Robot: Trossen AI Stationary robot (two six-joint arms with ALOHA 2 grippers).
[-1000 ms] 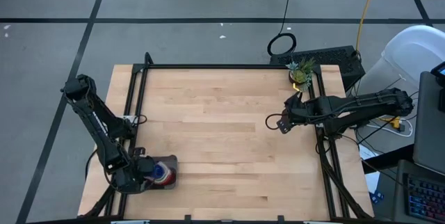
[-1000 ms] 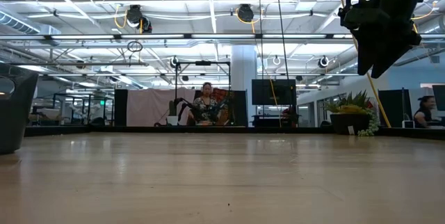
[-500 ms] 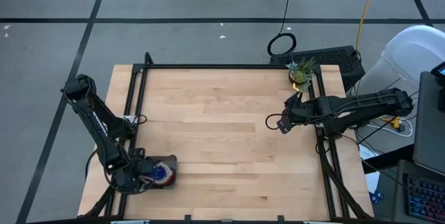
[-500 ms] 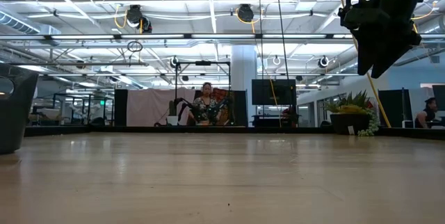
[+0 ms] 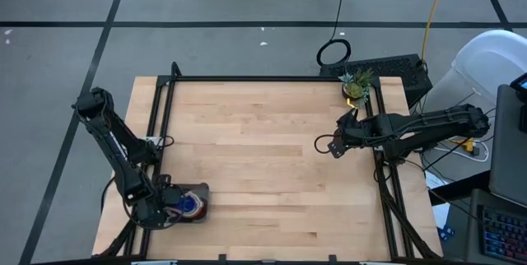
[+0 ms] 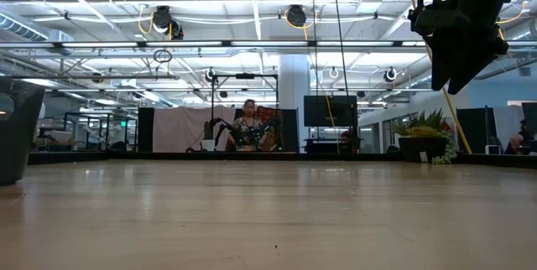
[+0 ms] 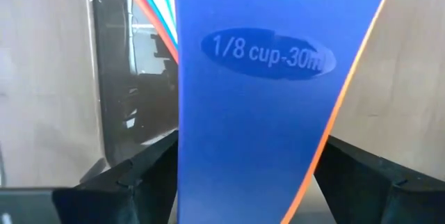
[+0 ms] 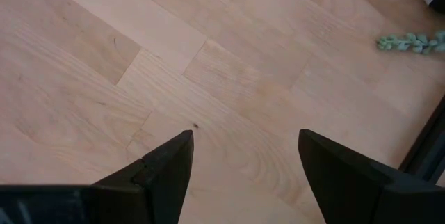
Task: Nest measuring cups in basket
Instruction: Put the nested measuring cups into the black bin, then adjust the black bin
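Left gripper [image 5: 169, 207] is right down at the near left corner of the table, and its wrist camera is filled by a blue handle [image 7: 254, 113] marked one-eighth cup, running straight out between the two dark fingers [image 7: 128, 179]. The fingers sit wide on either side of that handle, apparently not touching it, so I judge the pincer released, likely parked over the stack it is tending. Just under and beyond the handle peek orange, red and light blue edges, other handles lined up beneath, which suggests the cups [image 5: 190, 205] are already sitting one inside another. Beside them is the dark wall of the basket [image 5: 202, 192], immediately ahead of the pincer and holding the whole stack. Looks close to finished; no loose cups show elsewhere on the table [image 5: 263, 150]. Far across, the right gripper [image 5: 332, 145] hangs well above the far right boards, fingers spread and holding nothing, waiting clear. A small plant [image 5: 355, 85] sits just behind it at the table's far corner.
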